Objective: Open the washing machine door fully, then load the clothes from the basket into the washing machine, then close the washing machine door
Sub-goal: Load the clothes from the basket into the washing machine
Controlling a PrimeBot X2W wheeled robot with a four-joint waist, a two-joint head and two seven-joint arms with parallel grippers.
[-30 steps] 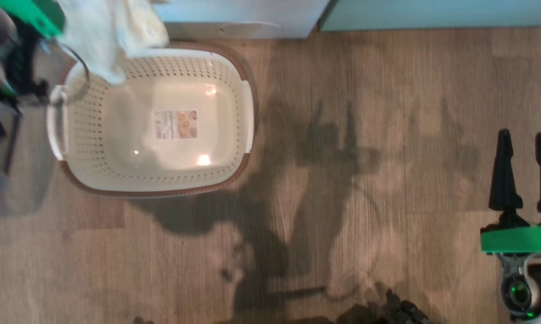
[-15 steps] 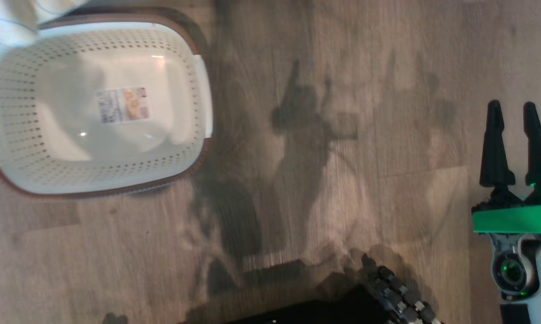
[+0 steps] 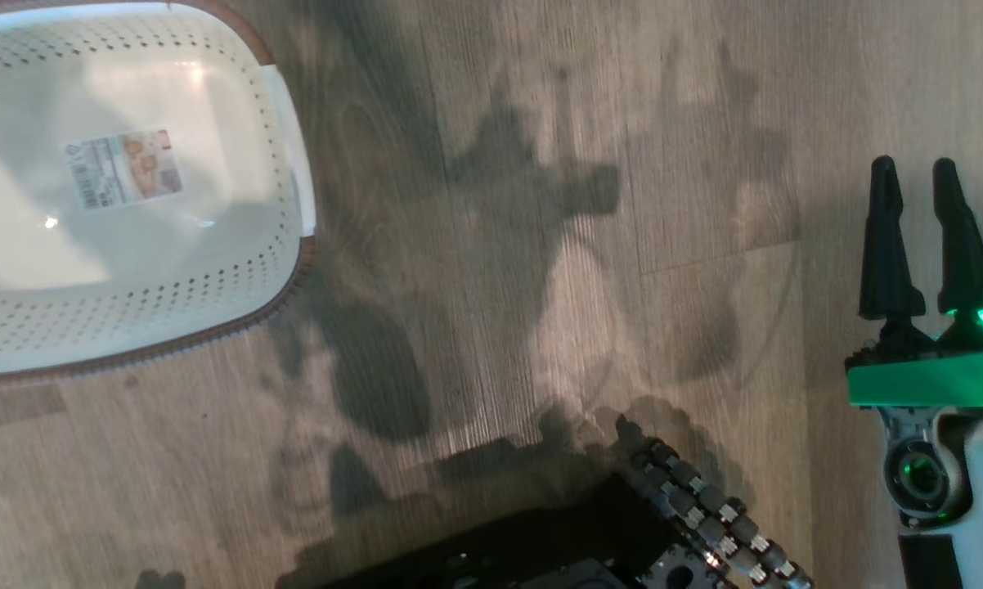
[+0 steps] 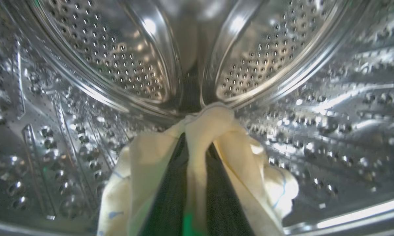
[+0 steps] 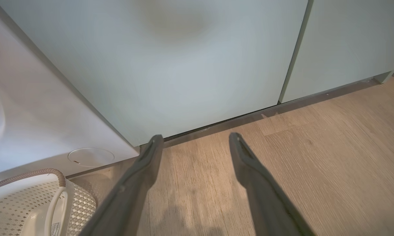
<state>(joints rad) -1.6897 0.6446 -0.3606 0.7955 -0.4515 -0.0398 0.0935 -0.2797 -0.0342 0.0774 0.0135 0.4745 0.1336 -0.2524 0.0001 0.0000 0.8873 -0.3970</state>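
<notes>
— Where are the clothes (image 4: 207,122)?

— Inside the washing machine (image 5: 36,111). The left wrist view looks straight into its steel drum (image 4: 118,65), and the pale yellow cloth hangs in the middle of it, in front of the perforated back wall.

— And how do they sit against the left gripper (image 4: 197,144)?

— Right on it. The two dark fingers (image 4: 170,190) are clenched on a fold of cloth that runs up between them, and the bunched top of the fabric pokes out just past the fingertips. The rest drapes down both sides of the fingers, with thin blue trim showing on the left and right edges. I cannot tell whether any cloth touches the drum.

— And the basket (image 3: 132,327)?

— On the wooden floor (image 3: 500,327), just in front of the machine's white lower front. Its bare cream bottom shows, with the label (image 3: 123,168) in the middle.

— What is the right gripper (image 3: 913,168) doing?

— It hangs over the floor, well apart from the basket and off to the right of the machine. Its fingers are spread wide, with bare floorboards between them. They point toward the pale cabinet panels (image 5: 190,65) that stand beside the machine.

— Anything else nearby?

— The robot's dark base (image 3: 540,548) and a segmented cable chain (image 3: 704,511), at the bottom of the head view.
</notes>
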